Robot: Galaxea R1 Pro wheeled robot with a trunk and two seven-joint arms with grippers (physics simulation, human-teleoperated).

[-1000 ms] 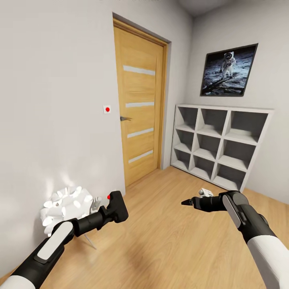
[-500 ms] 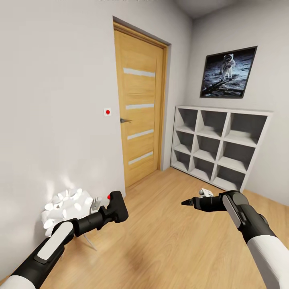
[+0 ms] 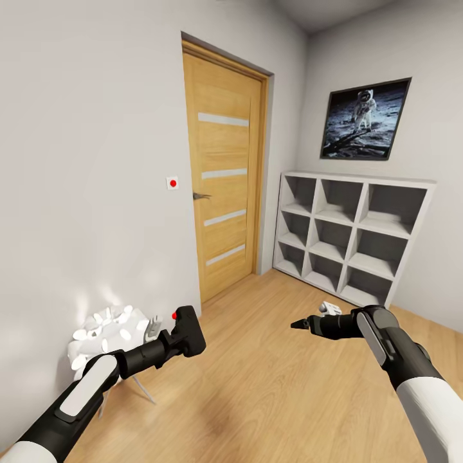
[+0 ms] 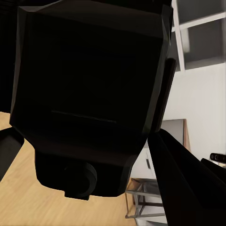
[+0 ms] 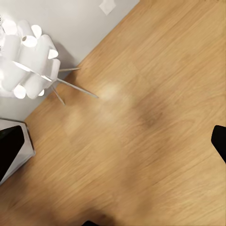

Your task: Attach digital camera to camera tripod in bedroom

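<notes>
2 arms [image 3: 77, 399] have white upper sleeves, black forearms with grey oval panels, and black tools.

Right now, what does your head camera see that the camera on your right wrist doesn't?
Head view, not the right wrist view: a wooden door, an astronaut picture, a white cube shelf, the left gripper shut on the digital camera, and the open right gripper.
Right wrist view, not the head view: a dark-edged pale grey object I cannot identify.
Both: the white floor lamp on thin legs, the wood plank floor and the white wall.
</notes>
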